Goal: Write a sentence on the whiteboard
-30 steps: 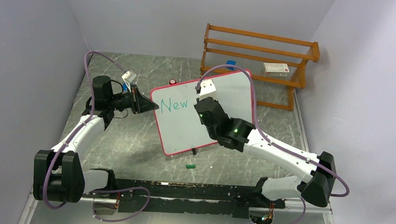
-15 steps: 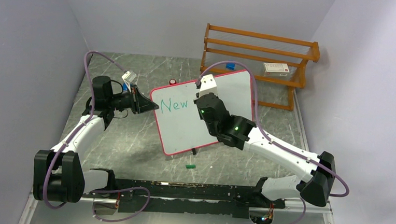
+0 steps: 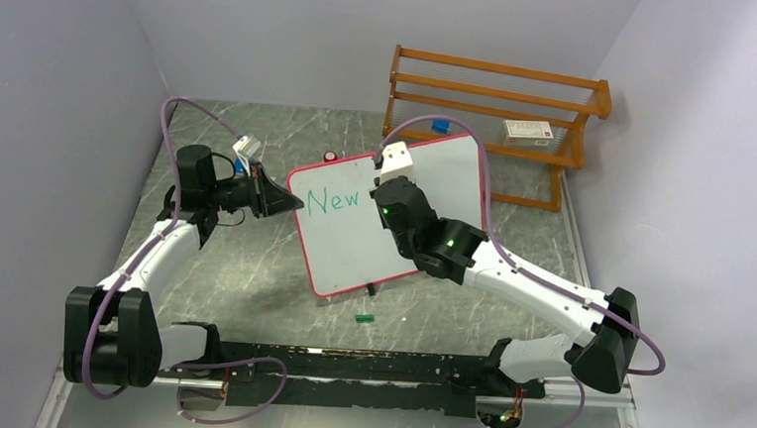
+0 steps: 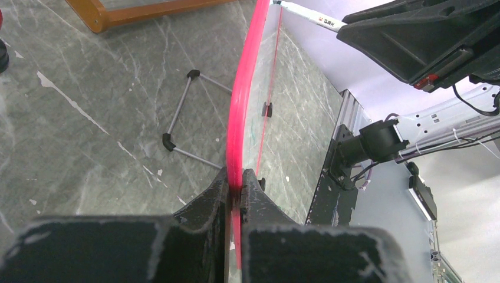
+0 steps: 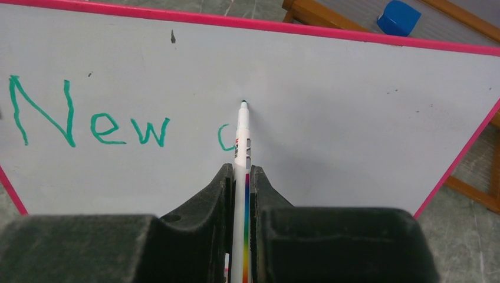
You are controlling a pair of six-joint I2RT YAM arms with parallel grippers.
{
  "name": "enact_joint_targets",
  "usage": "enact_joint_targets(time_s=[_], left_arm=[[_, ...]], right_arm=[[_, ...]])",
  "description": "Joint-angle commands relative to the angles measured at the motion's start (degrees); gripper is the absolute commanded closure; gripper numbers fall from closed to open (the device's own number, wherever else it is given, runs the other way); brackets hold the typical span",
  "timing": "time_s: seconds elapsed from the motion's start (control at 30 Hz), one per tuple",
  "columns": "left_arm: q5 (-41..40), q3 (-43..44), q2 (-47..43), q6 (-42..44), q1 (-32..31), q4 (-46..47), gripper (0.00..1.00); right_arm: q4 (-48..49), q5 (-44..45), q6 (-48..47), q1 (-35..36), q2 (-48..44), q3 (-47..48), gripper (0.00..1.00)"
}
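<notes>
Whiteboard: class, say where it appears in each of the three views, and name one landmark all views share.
Top external: whiteboard at centre, standing tilted.
Left wrist: edge-on, its pink rim rising from the left gripper.
Right wrist: fills most of the frame.
Shared landmark: the orange wooden rack.

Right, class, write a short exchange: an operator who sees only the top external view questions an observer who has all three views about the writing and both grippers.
Operator: Has the sentence got past "New"? The right arm hides it.
Observer: The right wrist view shows one more green curved stroke, like a c, after it.
Operator: What is in the right gripper?
Observer: A white marker with a rainbow stripe, clamped between the fingers, its tip just above that stroke.
Operator: And the left gripper?
Observer: The left wrist view shows it shut on the whiteboard's pink rim.
</notes>
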Motion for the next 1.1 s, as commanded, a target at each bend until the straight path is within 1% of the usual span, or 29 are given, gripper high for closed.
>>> enact_joint_targets(time_s=[0.0, 1.07], left_arm=[[-0.9, -0.3, 0.4, 0.5, 1.2, 1.8, 0.95], [-1.1, -0.3, 0.3, 0.9, 1.2, 1.4, 0.95]], right_arm=[[-1.8, -1.0, 1.7, -0.4, 0.3, 0.4, 1.0], [-6.8, -2.0, 5.5, -0.4, -2.2, -2.5, 1.0]])
